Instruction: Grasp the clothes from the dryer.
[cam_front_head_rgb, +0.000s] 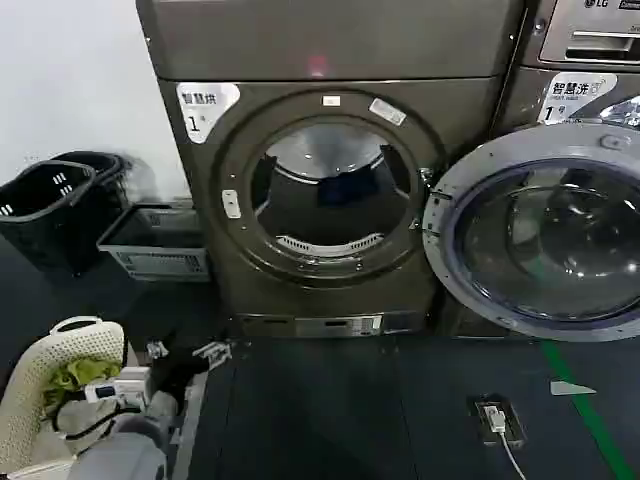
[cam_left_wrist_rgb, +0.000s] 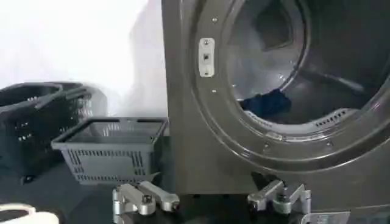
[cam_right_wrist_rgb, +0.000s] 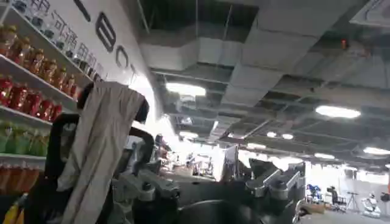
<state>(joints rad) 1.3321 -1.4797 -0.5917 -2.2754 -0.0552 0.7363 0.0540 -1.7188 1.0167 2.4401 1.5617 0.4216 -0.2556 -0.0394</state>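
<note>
The dryer (cam_front_head_rgb: 300, 290) stands in front of me with its round door (cam_front_head_rgb: 540, 240) swung open to the right. Dark blue clothes (cam_front_head_rgb: 345, 188) lie inside the drum, toward the back. My left gripper (cam_front_head_rgb: 187, 350) hangs low at the left, in front of the dryer's bottom left corner, open and holding nothing. In the left wrist view its fingers (cam_left_wrist_rgb: 146, 198) are spread wide below the opening, and the blue clothes (cam_left_wrist_rgb: 268, 103) show above the drum's lip. My right gripper (cam_right_wrist_rgb: 210, 192) is open and points up and away toward the room's ceiling.
A grey basket (cam_front_head_rgb: 155, 240) and black baskets (cam_front_head_rgb: 55, 205) sit on the floor left of the dryer. A white mesh basket (cam_front_head_rgb: 45, 385) with a green cloth is beside my left arm. A second machine (cam_front_head_rgb: 590, 60) stands to the right. A small device (cam_front_head_rgb: 497, 418) lies on the floor.
</note>
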